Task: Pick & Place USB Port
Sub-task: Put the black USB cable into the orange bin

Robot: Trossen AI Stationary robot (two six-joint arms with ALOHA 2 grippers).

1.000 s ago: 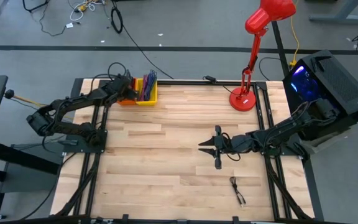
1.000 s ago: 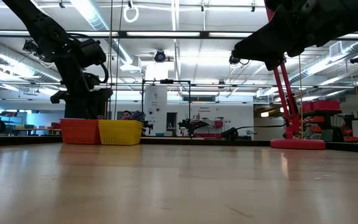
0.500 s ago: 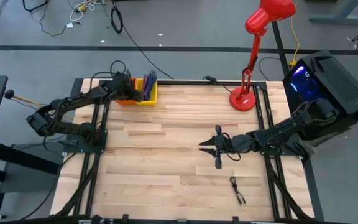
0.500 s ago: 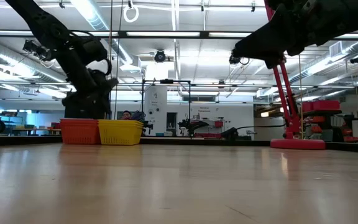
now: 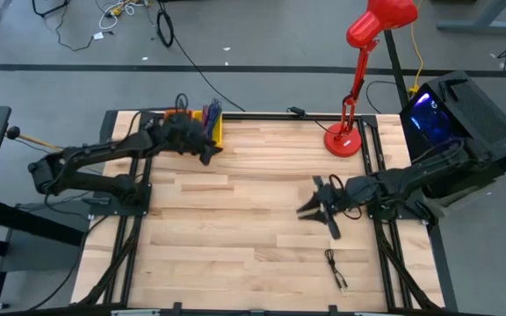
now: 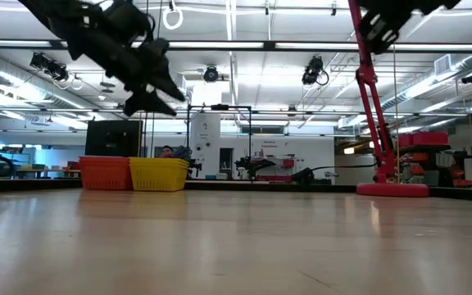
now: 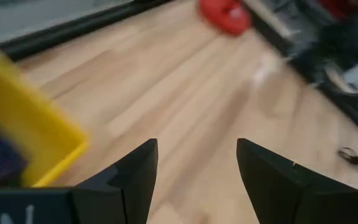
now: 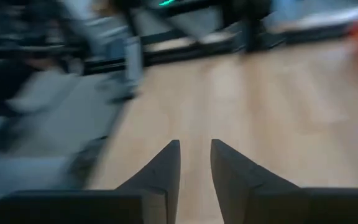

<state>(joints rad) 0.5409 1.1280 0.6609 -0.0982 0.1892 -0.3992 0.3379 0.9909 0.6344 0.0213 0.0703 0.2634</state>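
The left gripper [image 5: 206, 151] is hanging above the table [image 5: 235, 254] just beside the yellow bin [image 5: 213, 130], its 2 fingers [image 7: 129, 177] spread wide with nothing between them. The bin, holding colourful items too small to name, is sitting at the table's far left corner next to an orange bin [image 6: 105, 173]. Judging by the empty, spread fingers beside the bins, the left arm is between picks, with a drop-off seemingly just finished or a new reach starting.

The right gripper [image 5: 323, 209] is hovering over the middle-right of the table, fingers [image 8: 160, 174] held a little apart and gripping nothing. It is well clear of the boards in the low view.

The only loose item on the boards is a small dark cable piece [image 5: 336, 269], lying near the front edge on the right side, well apart from both grippers and from the bins. It is looking thin, black and slightly kinked, with a looped or plug-like end; whether it is the USB part cannot be told. In the left wrist view it is showing as a small dark tangle [image 7: 353, 158] at the right edge.

If this is the target, the next move is calling for the nearer right arm to swing toward the front edge, descend over the cable and close low on it, since so thin a thing lying flat could slip between the fingers.
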